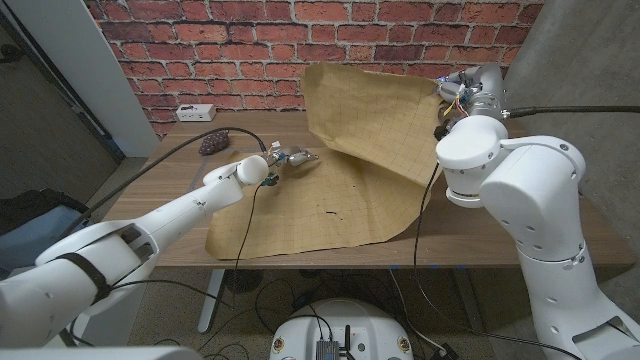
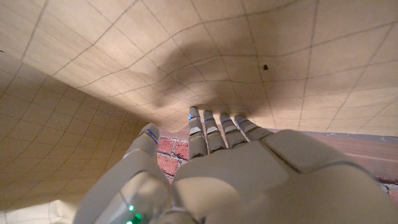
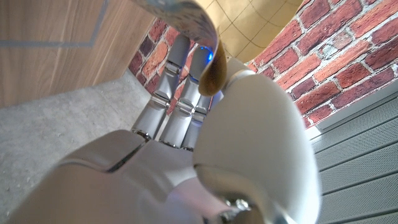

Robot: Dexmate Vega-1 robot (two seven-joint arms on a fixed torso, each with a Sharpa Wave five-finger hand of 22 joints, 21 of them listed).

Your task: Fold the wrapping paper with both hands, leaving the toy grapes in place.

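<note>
The right hand (image 3: 205,143), smooth white plastic, pinches a curled brown edge of the wrapping paper (image 1: 350,150) and holds that far-right corner raised above the wooden table (image 1: 190,150), so the gridded, creased sheet stands in a stiff slanted fold. The left hand (image 1: 285,160) rests its fingers (image 2: 214,130) together on the paper's flat left part; it is open and holds nothing. The dark toy grapes (image 1: 213,141) lie off the sheet near the table's far-left edge, small and blurred.

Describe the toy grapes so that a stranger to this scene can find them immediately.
Start at the wooden table before the red brick wall. Look to its far left corner, beyond the brown gridded wrapping paper. The small dark purple bunch of toy grapes lies there, near a white box, the only knobbly, dark thing.
</note>
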